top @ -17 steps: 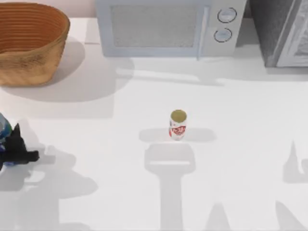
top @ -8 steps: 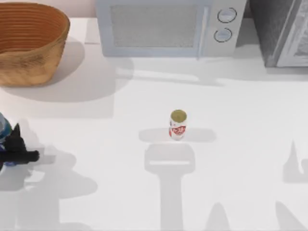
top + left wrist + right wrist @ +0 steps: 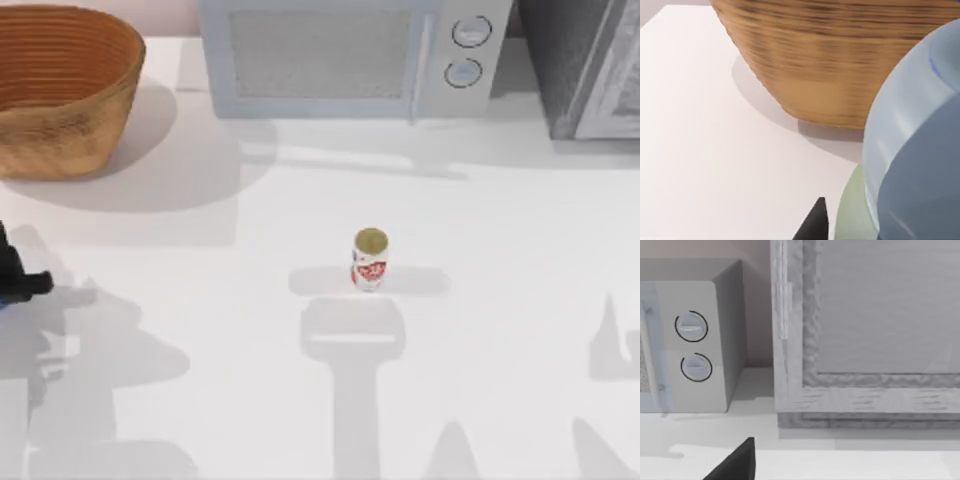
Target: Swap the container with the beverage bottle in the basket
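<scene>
The container (image 3: 370,260), a small white cylinder with a red label and a gold top, stands upright near the middle of the table. The wicker basket (image 3: 60,135) sits at the back left. My left gripper (image 3: 14,282) is at the table's far left edge, in front of the basket. It is shut on the blue translucent beverage bottle (image 3: 915,150), which looms close in the left wrist view beside the basket's wall (image 3: 840,65). One dark fingertip (image 3: 815,225) shows next to the bottle. My right gripper (image 3: 735,465) hangs parked out of the top view, toward the front right.
A white microwave (image 3: 340,55) stands along the back edge, its two dials (image 3: 692,347) facing the right wrist camera. A grey textured cabinet (image 3: 590,65) fills the back right corner. Arm shadows lie across the table's front.
My left gripper has carried the bottle left and toward the back, so most of it now lies past the top view's left edge. The container and basket have not moved.
</scene>
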`<state>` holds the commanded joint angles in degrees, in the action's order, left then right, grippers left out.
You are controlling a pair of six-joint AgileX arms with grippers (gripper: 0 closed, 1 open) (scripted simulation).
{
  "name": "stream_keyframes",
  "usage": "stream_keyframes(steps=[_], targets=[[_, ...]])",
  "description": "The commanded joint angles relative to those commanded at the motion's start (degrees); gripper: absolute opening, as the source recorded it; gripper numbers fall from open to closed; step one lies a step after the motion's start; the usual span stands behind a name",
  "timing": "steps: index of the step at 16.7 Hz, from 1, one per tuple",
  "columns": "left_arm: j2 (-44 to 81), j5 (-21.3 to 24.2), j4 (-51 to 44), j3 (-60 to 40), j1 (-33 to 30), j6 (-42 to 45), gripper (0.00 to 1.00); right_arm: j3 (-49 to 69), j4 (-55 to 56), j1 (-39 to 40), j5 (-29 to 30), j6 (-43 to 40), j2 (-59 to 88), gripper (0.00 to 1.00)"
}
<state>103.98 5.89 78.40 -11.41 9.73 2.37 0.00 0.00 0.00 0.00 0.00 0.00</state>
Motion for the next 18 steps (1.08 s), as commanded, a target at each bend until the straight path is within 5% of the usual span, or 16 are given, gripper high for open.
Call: stream_keyframes(steps=[8, 18], targets=[[-14.2, -2.6, -29.8, -24.8, 7.6, 0.2, 0.00, 0.0, 0.0, 0.0, 0.0, 0.0, 0.0, 1.00], [-14.2, 0.9, -68.4, -55.6, -1.5, 0.8, 0.00, 0.0, 0.0, 0.0, 0.0, 0.0, 0.0, 1.00]])
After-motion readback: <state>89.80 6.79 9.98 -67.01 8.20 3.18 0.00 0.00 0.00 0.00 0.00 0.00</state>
